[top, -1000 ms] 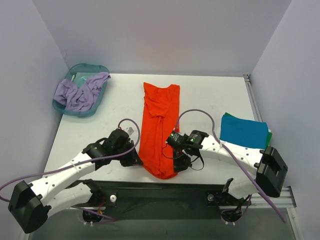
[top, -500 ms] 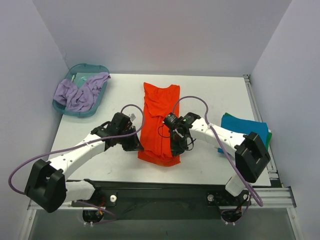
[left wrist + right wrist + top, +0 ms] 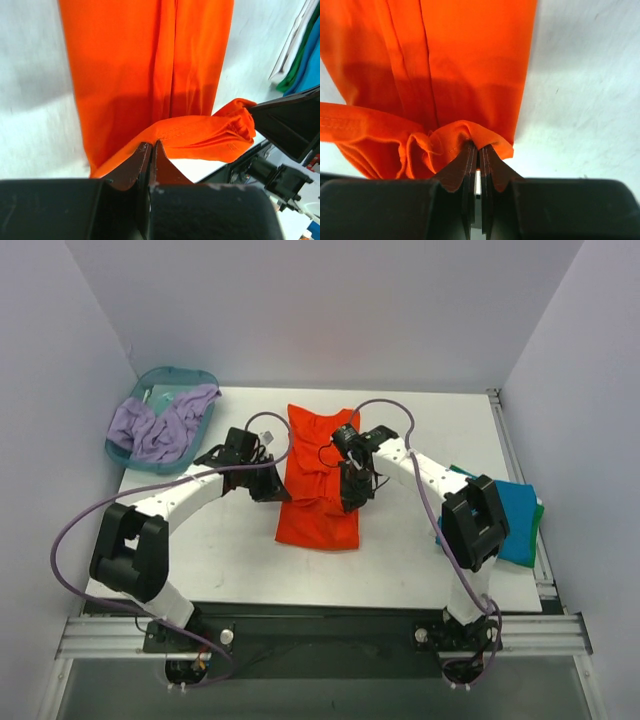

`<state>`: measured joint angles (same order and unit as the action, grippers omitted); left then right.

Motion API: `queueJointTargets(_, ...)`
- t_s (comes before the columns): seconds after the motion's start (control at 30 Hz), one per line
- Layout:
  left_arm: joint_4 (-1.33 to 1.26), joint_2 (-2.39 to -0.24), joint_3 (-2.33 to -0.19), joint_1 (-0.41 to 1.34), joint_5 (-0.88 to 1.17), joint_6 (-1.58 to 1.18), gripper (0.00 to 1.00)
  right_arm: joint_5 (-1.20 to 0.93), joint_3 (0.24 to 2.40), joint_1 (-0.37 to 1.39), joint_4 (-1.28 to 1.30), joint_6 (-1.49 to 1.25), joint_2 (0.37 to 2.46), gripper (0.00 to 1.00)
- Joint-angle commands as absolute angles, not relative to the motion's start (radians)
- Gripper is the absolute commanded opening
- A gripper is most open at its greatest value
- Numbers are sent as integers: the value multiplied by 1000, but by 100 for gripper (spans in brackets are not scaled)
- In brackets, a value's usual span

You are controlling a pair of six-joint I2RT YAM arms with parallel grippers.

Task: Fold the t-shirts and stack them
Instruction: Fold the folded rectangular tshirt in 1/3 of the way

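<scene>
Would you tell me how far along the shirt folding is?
Done: a folded teal-blue cloth shirt lies on a green one. In hand: the left gripper and right gripper hold the orange-red cloth shirt by its hem, half folded. Left: flatten and stack it.

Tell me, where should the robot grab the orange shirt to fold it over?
By the two corners of its lifted end, one gripper each, coming in from the left and right sides. The orange shirt lies as a long narrow strip, so pinching both corners probably lifts that edge evenly. The left gripper and right gripper are shut on it that way.
</scene>
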<state>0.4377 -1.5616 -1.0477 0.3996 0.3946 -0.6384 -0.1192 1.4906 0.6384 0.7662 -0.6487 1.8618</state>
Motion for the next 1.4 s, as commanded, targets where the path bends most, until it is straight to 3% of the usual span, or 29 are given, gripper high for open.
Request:
queueJointTargets(0.0, 357, -1632, -1156, 371, 440, -584, 0, -109, 1587, 601, 830, -597, 1917, 0)
queueJointTargets(0.47, 196, -1931, -1357, 272, 521, -531, 0, -123, 1914, 473, 842, -564, 2206, 0)
queueJointTargets(0.77, 172, -1999, -1396, 255, 537, -538, 0, -143, 1971, 436, 853, -565, 2256, 0)
queueJointTargets(0.8, 163, -1997, -1393, 252, 529, -546, 4, -152, 1989, 433, 854, -560, 2261, 3)
queueJointTargets(0.83, 149, -1993, -1387, 249, 523, -557, 24, -158, 2000, 431, 853, -560, 2266, 12)
queueJointTargets(0.87, 128, -1988, -1379, 242, 511, -575, 35, -166, 2009, 426, 853, -555, 2272, 22)
queueJointTargets(0.9, 120, -1983, -1374, 241, 506, -578, 42, -176, 2019, 425, 853, -552, 2272, 41)
queueJointTargets(0.97, 106, -1965, -1368, 239, 486, -577, 52, -176, 2025, 417, 851, -545, 2260, 50)
queueJointTargets(1.07, 112, -1924, -1350, 239, 480, -555, 55, -167, 1994, 408, 851, -532, 2218, 58)
queueJointTargets(1.23, 166, -1862, -1296, 238, 491, -506, 56, -166, 1875, 400, 815, -525, 2100, 58)
queueJointTargets(1.37, 189, -1801, -1206, 238, 502, -482, 56, -202, 1653, 405, 732, -548, 1981, 57)
